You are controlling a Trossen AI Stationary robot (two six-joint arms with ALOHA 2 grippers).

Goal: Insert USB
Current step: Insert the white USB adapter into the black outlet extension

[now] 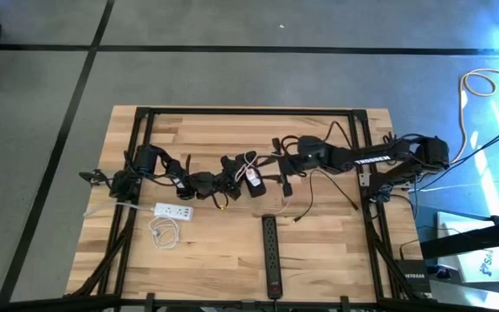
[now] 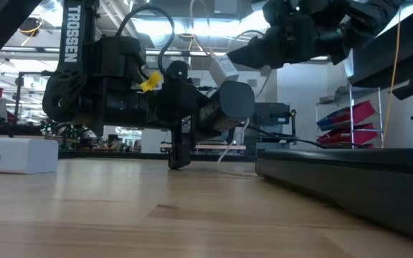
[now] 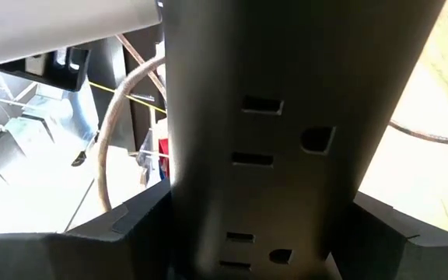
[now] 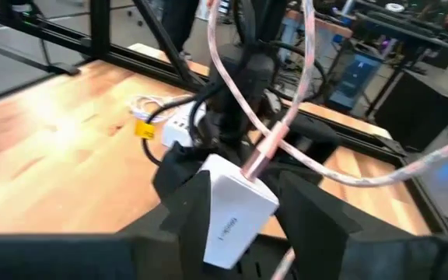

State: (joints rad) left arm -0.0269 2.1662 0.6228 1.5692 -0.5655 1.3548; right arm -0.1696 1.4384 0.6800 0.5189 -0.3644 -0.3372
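Observation:
My right gripper point(image 4: 243, 222), near the table's middle point(image 1: 255, 180), is shut on a white charger block point(image 4: 236, 210) with a pink-white cable point(image 4: 274, 132) plugged into its far end. My left gripper point(image 3: 259, 225) sits just left of it point(image 1: 230, 169), low over the table, shut on a black bar with outlet slots point(image 3: 286, 117), which looks like a power strip. This bar fills the left wrist view. In the right wrist view a dark upright piece point(image 4: 251, 85) stands just beyond the charger. In the low view the left arm point(image 2: 120, 100) lies near the tabletop. My left gripper holds the black outlet bar between its two fingers point(image 3: 123, 225), one on each long side, with the slotted face point(image 3: 274, 159) toward the camera. Which end it holds and whether the bar touches the table stay hidden. My right gripper pinches the white charger block by its two side faces point(image 4: 208, 194) between the fingers point(image 4: 181, 206). The block is lifted clear of the table and tilted. Its cable end point(image 4: 259, 163) points away from the wrist, and the cable loops slack above it.
A long black power strip point(image 1: 271, 256) lies on the near middle of the table point(image 2: 350, 179). A white power strip point(image 1: 173, 211) with a coiled white cable point(image 1: 165, 230) lies near left. Thin dark cables point(image 1: 306, 204) trail to the right of the middle. A black frame borders the table.

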